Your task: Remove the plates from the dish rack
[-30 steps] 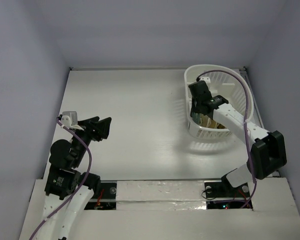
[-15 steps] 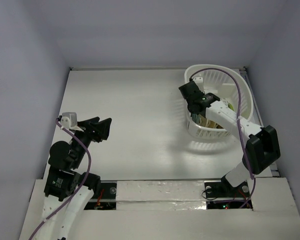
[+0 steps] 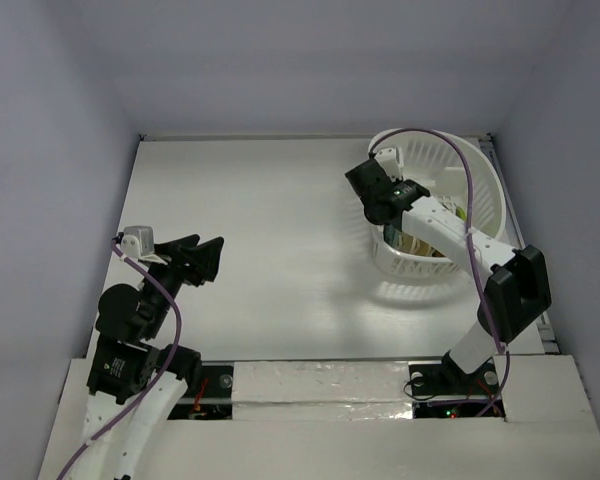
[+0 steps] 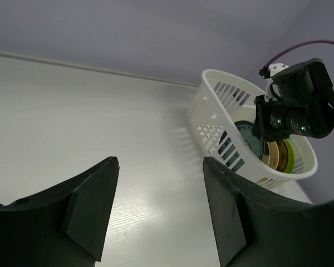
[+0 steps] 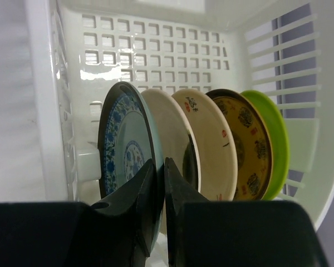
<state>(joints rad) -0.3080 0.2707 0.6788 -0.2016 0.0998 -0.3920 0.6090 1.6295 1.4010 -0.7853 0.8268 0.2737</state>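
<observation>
Blue-patterned plate [image 5: 125, 150] is pinched in your right hand [image 5: 160, 167]; lift askew and the cream plate [image 5: 172, 133] beside the hand may topple.

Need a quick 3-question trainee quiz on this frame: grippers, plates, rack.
1. True or false: the left gripper holds a plate.
2. How many plates stand in the dish rack?
3. The right gripper pinches the rim of which one? A lime green, B blue patterned, C amber.

Key:
1. False. It is open, with nothing between its fingers.
2. Five.
3. B, the blue patterned plate at the left end of the row.
</observation>
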